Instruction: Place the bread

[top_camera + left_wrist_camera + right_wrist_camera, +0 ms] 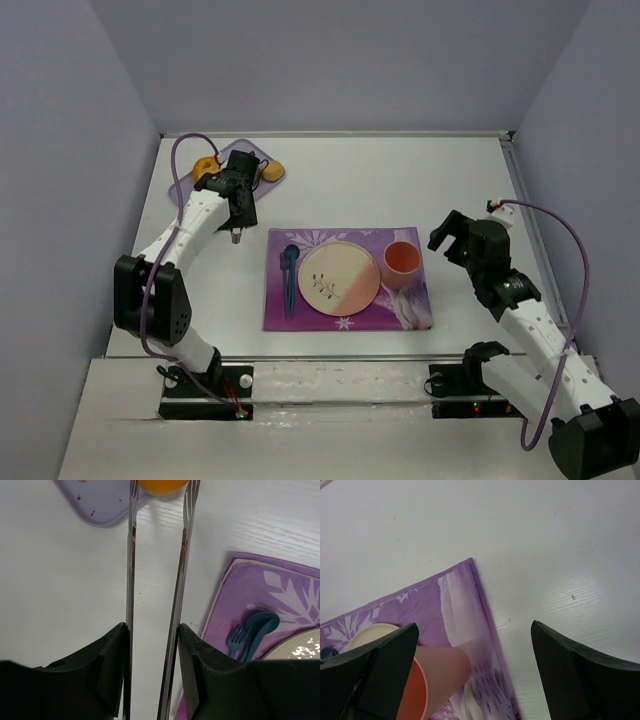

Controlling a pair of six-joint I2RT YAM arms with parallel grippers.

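The bread (pixel 272 172) is a small orange-brown oval roll lying at the right edge of a lavender tray (pixel 232 152) at the back left. My left gripper (pixel 240 200) is shut on a pair of metal tongs (pixel 131 580). In the left wrist view the two tong tips stand on either side of the bread (pixel 161 485), which is cut off by the top of the frame; I cannot tell whether they press on it. My right gripper (pixel 455 238) hangs open and empty beside the cup.
A ring-shaped pastry (pixel 205 167) lies on the tray's left part. A purple placemat (pixel 345 318) in the middle carries a cream and pink plate (pixel 340 277), a teal fork and spoon (pixel 289 270) and a pink cup (pixel 403 262). The cup (pixel 440 672) sits close to the right gripper's left finger.
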